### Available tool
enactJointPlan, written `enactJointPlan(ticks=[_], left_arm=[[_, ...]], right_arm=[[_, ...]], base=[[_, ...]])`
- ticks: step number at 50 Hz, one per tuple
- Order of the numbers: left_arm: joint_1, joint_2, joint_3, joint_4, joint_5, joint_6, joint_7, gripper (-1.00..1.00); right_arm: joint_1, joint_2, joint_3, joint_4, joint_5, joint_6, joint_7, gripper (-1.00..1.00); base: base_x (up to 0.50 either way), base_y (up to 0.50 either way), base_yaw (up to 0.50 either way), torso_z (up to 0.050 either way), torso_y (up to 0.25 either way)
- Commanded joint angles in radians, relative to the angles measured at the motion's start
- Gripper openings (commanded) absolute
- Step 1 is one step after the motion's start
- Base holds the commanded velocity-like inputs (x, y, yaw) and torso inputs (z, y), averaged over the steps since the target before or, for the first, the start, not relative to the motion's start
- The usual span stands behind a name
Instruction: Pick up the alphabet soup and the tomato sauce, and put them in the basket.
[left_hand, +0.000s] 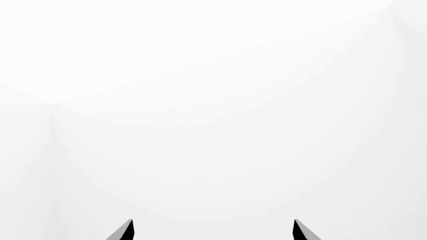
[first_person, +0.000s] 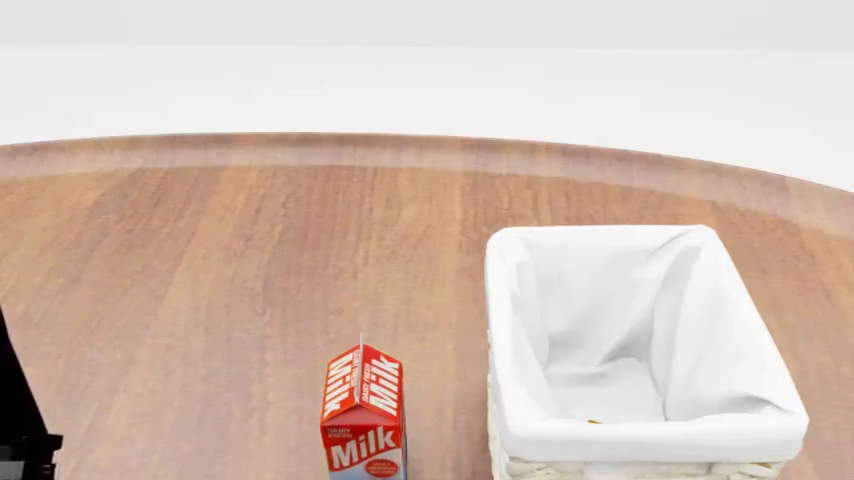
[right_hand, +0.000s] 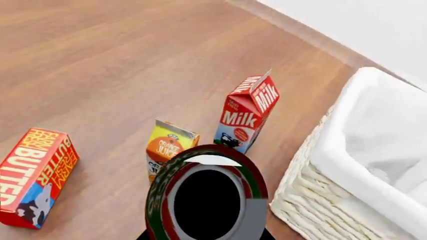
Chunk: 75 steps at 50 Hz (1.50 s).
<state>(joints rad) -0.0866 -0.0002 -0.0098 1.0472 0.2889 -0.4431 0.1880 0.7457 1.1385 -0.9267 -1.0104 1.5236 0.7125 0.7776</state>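
Wood-grain tabletop (first_person: 200, 260) spread wide, the left gripper (left_hand: 213, 231) hung released before blank white, the milk carton (first_person: 363, 415) stood left of the basket (first_person: 521, 300), and the right gripper, unseen in the head view, apparently clutched the tomato sauce (right_hand: 207, 200) near the wicker, presumably ready for dropping in.
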Motion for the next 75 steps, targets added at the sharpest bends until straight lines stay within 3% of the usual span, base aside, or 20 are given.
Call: enactJointPlan(ticks=[1, 5, 11, 14, 28, 36, 37, 50, 75], left_arm=[[-0.009, 0.000, 0.012, 0.000, 0.011, -0.009, 0.002, 1.00], [-0.009, 0.000, 0.005, 0.000, 0.005, -0.008, 0.004, 1.00], [-0.016, 0.000, 0.007, 0.000, 0.006, -0.015, 0.004, 1.00], [-0.017, 0.000, 0.007, 0.000, 0.006, -0.016, 0.005, 1.00], [-0.007, 0.000, 0.013, 0.000, 0.008, -0.011, 0.000, 1.00], [-0.006, 0.000, 0.019, 0.000, 0.010, -0.012, -0.002, 1.00], [-0.007, 0.000, 0.021, 0.000, 0.012, -0.013, -0.002, 1.00], [-0.021, 0.000, 0.019, 0.000, 0.014, -0.023, 0.005, 1.00], [-0.026, 0.000, 0.020, 0.000, 0.012, -0.029, 0.004, 1.00]], right_arm=[[0.179, 0.081, 0.127, -0.033, 0.166, -0.016, 0.008, -1.00], [0.356, 0.119, 0.206, 0.003, 0.360, -0.013, 0.020, -1.00], [0.450, 0.129, 0.252, 0.059, 0.444, -0.014, 0.022, -1.00], [0.415, 0.135, 0.257, 0.061, 0.393, -0.041, 0.003, -1.00], [0.563, 0.093, 0.294, 0.213, 0.468, 0.013, 0.016, -1.00], [0.585, 0.050, 0.283, 0.299, 0.424, 0.039, 0.007, -1.00], [0.527, 0.049, 0.276, 0.290, 0.362, 0.006, -0.011, -1.00], [0.612, -0.082, 0.217, 0.503, 0.296, 0.098, -0.016, -1.00], [0.603, -0.272, 0.088, 0.902, -0.035, 0.101, -0.183, -1.00]], base=[[0.00, 0.00, 0.00, 0.000, 0.000], [0.00, 0.00, 0.00, 0.000, 0.000], [0.00, 0.00, 0.00, 0.000, 0.000], [0.00, 0.00, 0.00, 0.000, 0.000], [0.00, 0.00, 0.00, 0.000, 0.001], [0.00, 0.00, 0.00, 0.000, 0.000], [0.00, 0.00, 0.00, 0.000, 0.000], [0.00, 0.00, 0.00, 0.000, 0.000], [0.00, 0.00, 0.00, 0.000, 0.000]])
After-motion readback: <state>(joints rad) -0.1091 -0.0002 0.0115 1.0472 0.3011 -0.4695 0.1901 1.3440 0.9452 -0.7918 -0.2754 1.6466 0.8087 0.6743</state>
